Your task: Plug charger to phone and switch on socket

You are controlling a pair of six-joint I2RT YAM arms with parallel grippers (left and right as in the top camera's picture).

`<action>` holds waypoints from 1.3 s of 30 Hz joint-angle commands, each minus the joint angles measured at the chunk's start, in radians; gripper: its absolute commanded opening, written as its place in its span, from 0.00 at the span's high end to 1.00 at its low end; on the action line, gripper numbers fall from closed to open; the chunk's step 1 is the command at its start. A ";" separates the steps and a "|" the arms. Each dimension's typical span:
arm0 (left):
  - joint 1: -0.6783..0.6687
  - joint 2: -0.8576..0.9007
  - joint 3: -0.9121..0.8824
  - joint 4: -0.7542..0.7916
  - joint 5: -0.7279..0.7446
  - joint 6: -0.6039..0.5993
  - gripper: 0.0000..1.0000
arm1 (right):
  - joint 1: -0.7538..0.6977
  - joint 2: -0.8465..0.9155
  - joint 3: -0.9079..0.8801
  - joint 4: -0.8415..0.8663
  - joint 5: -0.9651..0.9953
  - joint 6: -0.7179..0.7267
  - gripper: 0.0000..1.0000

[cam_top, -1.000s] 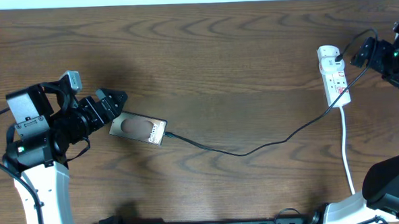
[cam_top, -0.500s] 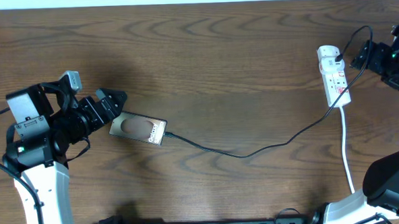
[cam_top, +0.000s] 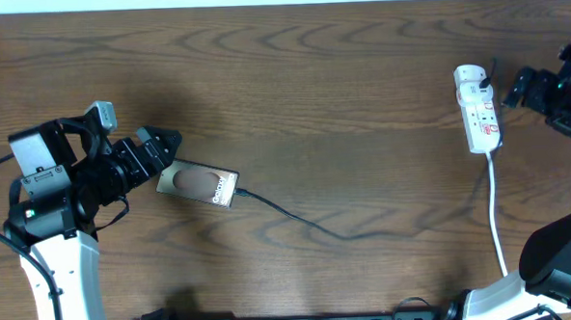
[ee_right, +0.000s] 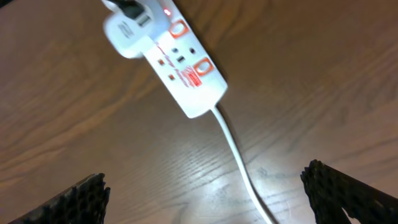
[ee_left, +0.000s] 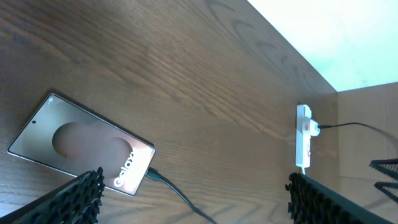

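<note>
The phone [cam_top: 198, 183] lies flat at the left, with its silver face and white lettering up. It also shows in the left wrist view [ee_left: 81, 146]. The charger cable [cam_top: 278, 209] is plugged into the phone's right end [ee_left: 155, 176] and trails right across the table. My left gripper [cam_top: 164, 146] is open and empty beside the phone's left end. The white socket strip [cam_top: 478, 108] lies at the far right. In the right wrist view [ee_right: 171, 59] it has a black plug in its top end and a red light beside it. My right gripper [cam_top: 516, 85] is open and empty just right of the strip.
The strip's white cord [cam_top: 495, 214] runs down toward the front edge at the right, and shows in the right wrist view [ee_right: 239, 162]. A brown cardboard wall [ee_left: 367, 143] stands past the table's right end. Bare wood lies between phone and strip.
My right gripper has shifted slightly toward the front edge. The black cable's right stretch has dropped lower across the table. The left arm and phone have not moved.
</note>
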 commanded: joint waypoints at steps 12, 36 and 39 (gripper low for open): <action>-0.002 -0.003 -0.002 -0.002 -0.006 0.019 0.07 | 0.004 0.006 -0.023 0.043 0.034 0.029 0.01; -0.002 -0.003 -0.002 -0.002 -0.006 0.020 0.07 | 0.004 0.005 0.090 0.142 -0.306 0.000 0.01; -0.002 -0.003 -0.002 -0.002 -0.006 0.020 0.07 | 0.004 0.005 0.090 0.140 -0.334 0.002 0.01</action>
